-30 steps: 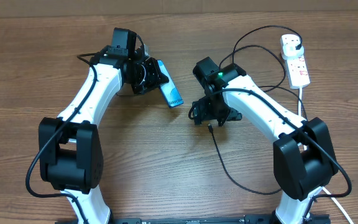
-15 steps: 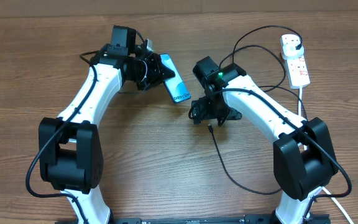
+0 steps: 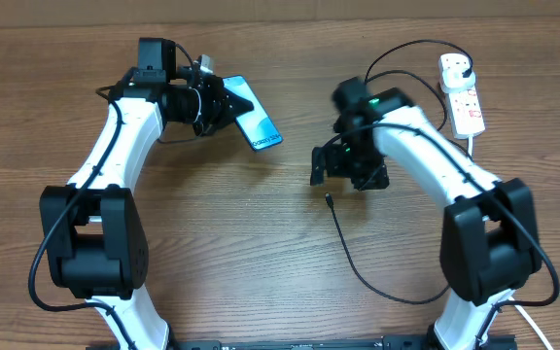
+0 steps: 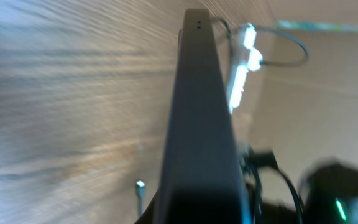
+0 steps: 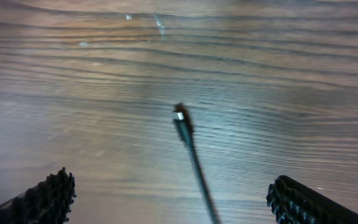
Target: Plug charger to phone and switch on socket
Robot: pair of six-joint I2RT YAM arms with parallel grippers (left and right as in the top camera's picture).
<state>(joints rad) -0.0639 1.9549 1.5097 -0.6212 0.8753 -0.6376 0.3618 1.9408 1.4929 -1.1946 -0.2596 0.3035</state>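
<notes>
The phone point(image 3: 254, 123) is pinched at its upper end by the left jaws, which are pressed shut on it, and it is held tilted above the desk point(image 3: 212, 243) with its light blue screen turned up toward the overhead camera. In the left wrist view the phone point(image 4: 201, 124) is seen edge-on as a dark, blurred bar, with the white power strip point(image 4: 244, 62) beyond it. The right jaws are spread wide and grip nothing; they are held just above the connector tip point(image 3: 329, 201) of the charger cable point(image 3: 358, 272), which lies on the desk. In the right wrist view the tip point(image 5: 180, 118) is seen between the two ribbed pads point(image 5: 48, 196) but apart from both. From the tip, the thin black cable is laid toward the near edge of the desk and curves off to the right behind the right arm point(image 3: 426, 146). The power strip point(image 3: 462, 92) is set at the far right of the desk, well apart from the phone, with a white plug point(image 3: 467, 66) seated at its far end and a thick white cord point(image 3: 472, 146) leaving its near end.
</notes>
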